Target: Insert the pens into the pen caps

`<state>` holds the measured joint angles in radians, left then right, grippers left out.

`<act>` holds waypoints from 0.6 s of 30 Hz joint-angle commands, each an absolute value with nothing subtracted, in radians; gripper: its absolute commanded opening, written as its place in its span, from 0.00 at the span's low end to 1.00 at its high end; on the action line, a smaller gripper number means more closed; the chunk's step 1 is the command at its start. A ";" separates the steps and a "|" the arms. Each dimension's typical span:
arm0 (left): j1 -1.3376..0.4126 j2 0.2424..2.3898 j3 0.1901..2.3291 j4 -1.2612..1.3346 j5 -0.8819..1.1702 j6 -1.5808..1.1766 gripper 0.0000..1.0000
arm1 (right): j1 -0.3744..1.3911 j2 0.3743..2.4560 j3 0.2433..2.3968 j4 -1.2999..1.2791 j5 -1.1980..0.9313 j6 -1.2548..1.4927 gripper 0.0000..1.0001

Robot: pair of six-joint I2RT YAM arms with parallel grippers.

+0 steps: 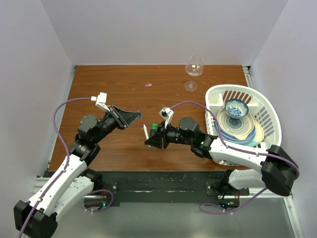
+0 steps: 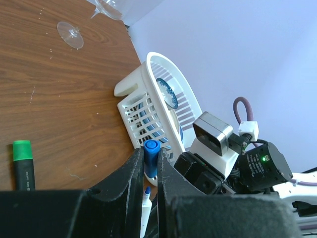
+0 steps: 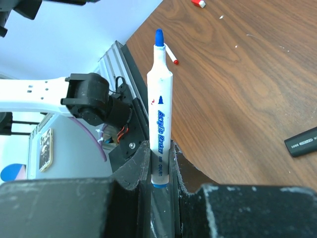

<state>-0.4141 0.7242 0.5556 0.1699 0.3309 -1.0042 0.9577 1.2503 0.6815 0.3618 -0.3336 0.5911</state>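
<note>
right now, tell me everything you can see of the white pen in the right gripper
The white pen is a marker with a plastic-looking white barrel, blue lettering along it, a tapered shoulder and a bare blue tip. A blue band rings its base. It stands straight out from the right gripper, whose jaws clamp its lower end. It is held clear of the wooden table; nothing else touches it.

wooden table (image 1: 124, 89), pale, perhaps lilac, walls (image 1: 163, 29)

You're seeing a white marker (image 3: 159, 119) with blue tip and lettering, a blue cap (image 2: 151, 148), a green-capped black marker (image 2: 24, 173), and a brown wood-grain table (image 1: 124, 84).
</note>
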 commanded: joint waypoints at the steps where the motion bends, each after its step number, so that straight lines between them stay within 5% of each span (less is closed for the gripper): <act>1: -0.417 0.706 0.538 0.213 0.373 -0.963 0.00 | 0.965 1.258 0.735 0.380 -0.316 0.601 0.00; 18: -0.417 0.704 0.526 0.204 0.379 -0.940 0.00 | 0.971 1.279 0.768 0.364 -0.310 0.612 0.00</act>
<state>-0.4141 0.7105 0.5407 0.1680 0.3573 -0.9745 0.9642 1.2739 0.7189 0.3515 -0.3305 0.6029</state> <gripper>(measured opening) 0.171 0.147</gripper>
